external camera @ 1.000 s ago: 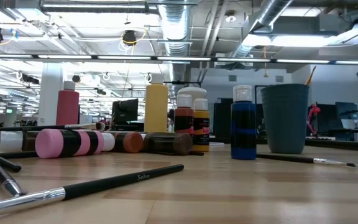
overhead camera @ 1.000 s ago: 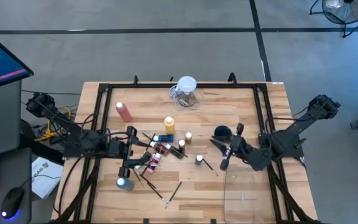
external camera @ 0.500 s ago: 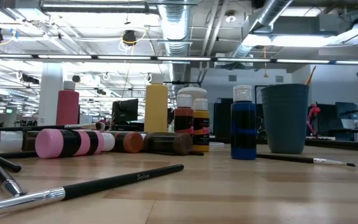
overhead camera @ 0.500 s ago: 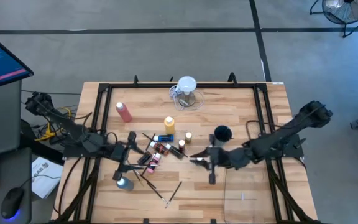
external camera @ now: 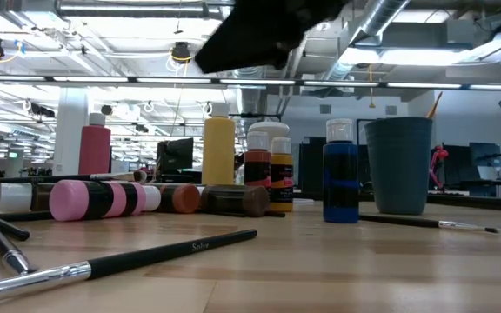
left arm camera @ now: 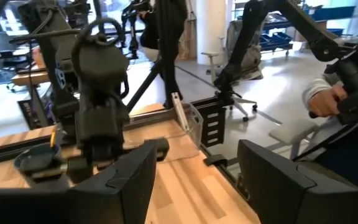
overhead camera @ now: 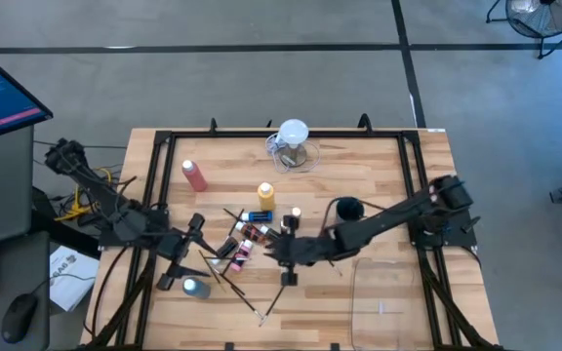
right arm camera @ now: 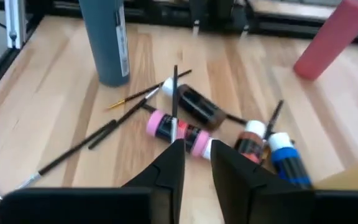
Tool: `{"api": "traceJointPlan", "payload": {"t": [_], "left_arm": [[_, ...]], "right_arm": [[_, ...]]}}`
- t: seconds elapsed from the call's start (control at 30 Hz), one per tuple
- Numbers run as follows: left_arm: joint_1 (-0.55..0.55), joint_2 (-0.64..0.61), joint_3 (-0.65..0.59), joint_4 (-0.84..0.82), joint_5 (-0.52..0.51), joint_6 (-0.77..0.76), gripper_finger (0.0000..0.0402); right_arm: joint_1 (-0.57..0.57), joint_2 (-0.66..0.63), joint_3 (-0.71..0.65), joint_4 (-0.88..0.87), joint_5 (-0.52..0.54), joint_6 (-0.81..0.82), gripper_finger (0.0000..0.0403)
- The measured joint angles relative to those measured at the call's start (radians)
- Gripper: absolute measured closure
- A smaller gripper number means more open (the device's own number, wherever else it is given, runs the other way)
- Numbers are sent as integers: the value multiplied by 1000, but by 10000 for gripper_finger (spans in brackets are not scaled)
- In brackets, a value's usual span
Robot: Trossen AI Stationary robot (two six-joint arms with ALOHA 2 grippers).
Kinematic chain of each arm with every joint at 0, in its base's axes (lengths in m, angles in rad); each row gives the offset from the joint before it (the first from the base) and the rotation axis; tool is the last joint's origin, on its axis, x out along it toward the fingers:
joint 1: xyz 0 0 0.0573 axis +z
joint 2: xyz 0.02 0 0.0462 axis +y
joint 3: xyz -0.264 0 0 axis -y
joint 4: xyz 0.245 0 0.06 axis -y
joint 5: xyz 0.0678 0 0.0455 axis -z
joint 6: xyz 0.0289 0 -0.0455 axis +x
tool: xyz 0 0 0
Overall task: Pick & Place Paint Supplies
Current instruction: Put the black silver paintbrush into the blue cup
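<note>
The right gripper (overhead camera: 283,252) hangs over the heap of paint bottles (overhead camera: 249,237), fingers (right arm camera: 169,167) a narrow gap apart, holding nothing. The heap lies near the yellow squeeze bottle (overhead camera: 265,194). Beside the heap, the left gripper (overhead camera: 189,234) stands half open, empty.

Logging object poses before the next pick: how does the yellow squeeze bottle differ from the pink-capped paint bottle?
The yellow squeeze bottle stands upright; the pink-capped paint bottle lies on its side. The yellow one is plain and taller, standing farther back; the pink-capped one has dark bands and lies nearer the low camera, among other fallen bottles. Both rest on the wooden table, ungripped.
</note>
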Motion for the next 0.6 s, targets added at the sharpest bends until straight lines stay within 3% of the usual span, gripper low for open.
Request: {"api": "traceJointPlan", "payload": {"t": [0.27, 0.6], "left_arm": [[-40, -12, 0, -2, 0, 0, 189], [-79, -25, 0, -1, 0, 13, 189]], "right_arm": [[24, 157, 220, -196, 1, 7, 258], [33, 268, 277, -168, 1, 32, 194]]}}
